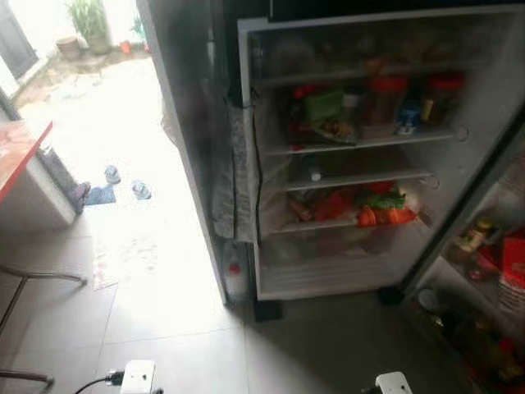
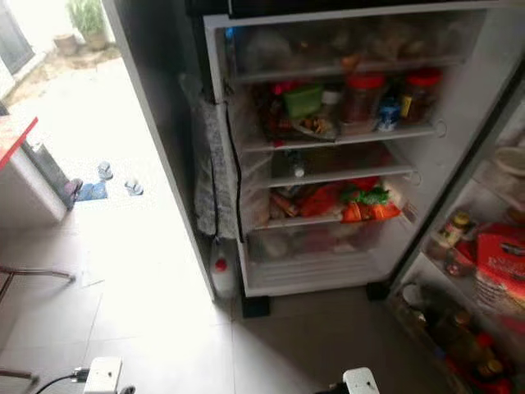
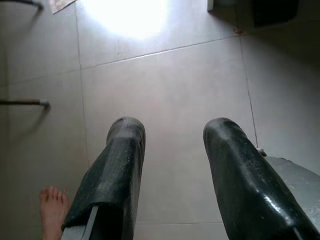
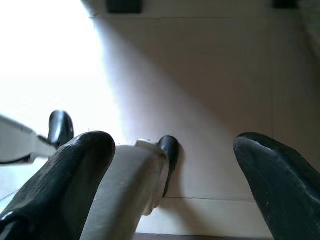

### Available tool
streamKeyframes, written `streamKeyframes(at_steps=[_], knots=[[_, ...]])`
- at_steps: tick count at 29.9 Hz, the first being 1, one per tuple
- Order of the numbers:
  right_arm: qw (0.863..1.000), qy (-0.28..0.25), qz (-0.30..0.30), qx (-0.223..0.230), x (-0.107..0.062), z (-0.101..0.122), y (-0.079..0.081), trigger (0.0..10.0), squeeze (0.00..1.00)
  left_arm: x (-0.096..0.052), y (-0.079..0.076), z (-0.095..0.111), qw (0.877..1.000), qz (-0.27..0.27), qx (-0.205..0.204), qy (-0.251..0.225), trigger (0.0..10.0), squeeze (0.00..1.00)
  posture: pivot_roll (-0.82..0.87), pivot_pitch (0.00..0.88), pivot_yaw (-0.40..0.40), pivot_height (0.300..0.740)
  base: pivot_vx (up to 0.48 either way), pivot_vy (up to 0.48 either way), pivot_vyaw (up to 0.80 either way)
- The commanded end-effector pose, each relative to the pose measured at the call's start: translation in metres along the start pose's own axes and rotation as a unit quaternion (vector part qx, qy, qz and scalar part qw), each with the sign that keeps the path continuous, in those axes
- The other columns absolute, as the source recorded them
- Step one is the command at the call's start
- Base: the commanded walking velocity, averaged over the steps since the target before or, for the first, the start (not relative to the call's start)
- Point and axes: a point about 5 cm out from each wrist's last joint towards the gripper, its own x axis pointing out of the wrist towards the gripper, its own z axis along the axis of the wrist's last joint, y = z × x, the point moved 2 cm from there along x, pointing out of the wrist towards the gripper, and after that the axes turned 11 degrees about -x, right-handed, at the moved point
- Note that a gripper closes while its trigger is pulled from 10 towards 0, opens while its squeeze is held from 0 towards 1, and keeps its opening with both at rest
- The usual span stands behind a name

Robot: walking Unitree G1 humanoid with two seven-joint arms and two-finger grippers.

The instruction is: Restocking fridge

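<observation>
Fridge [image 1: 344, 279] stands open ahead of the robot, door [image 2: 459, 271] swung out on the right. Interior shelves hold:
- top shelf: pale wrapped items, blurred, not identifiable.
- second shelf: two red-lidded jars [image 2: 365, 97], a green packet [image 2: 303, 100], a small blue-and-white container [image 2: 388, 113].
- third shelf: one small bottle [image 1: 313, 171], otherwise dim.
- fourth shelf: red and green packets [image 1: 373, 209].
- bottom: clear drawer [image 2: 316, 240].

Door racks carry a jar [image 2: 449, 230] and a red box [image 2: 502, 263]; the right eye view takes in more of them than the left eye view.

A plastic bottle with a red cap [image 1: 235, 279] stands on the tiled floor [image 1: 164, 328], touching the fridge's left front corner. Bright daylight falls across the floor from an open doorway; slippers [image 1: 123, 182] lie in it, a red-topped table [image 1: 20, 152] at far left.

Left gripper [image 3: 172, 135]: fingers spread apart, holding nothing, pointing down at bare tiles. This wrist view alone catches a person's bare foot [image 3: 52, 210]; it also shows a metal chair leg [image 3: 25, 102].

Right gripper [image 4: 175, 165]: fingers spread apart, holding nothing, above the floor near the fridge base. Its view catches the robot's white leg and black foot [image 4: 170, 155].
</observation>
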Motion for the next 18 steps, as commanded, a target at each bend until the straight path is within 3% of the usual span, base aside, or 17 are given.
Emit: streamKeyframes(at_steps=[1, 18], knots=[[1.0, 0.009, -0.005, 0.009, -0.0016, -0.006, -0.0008, 10.0, 0.0, 0.0009, -0.0027, 0.0014, 1.0, -0.008, 0.014, 0.003, 10.0, 0.0, -0.1, 0.004, 0.056, 0.74, 0.0, 0.0, -0.74], [1.0, 0.01, -0.007, 0.013, -0.0012, -0.0057, -0.0006, 10.0, 0.0, 0.0009, -0.0051, 0.0015, 1.0, -0.014, 0.014, 0.002, 10.0, 0.0, -0.1, 0.021, 0.061, 0.74, 0.0, 0.0, -0.74]])
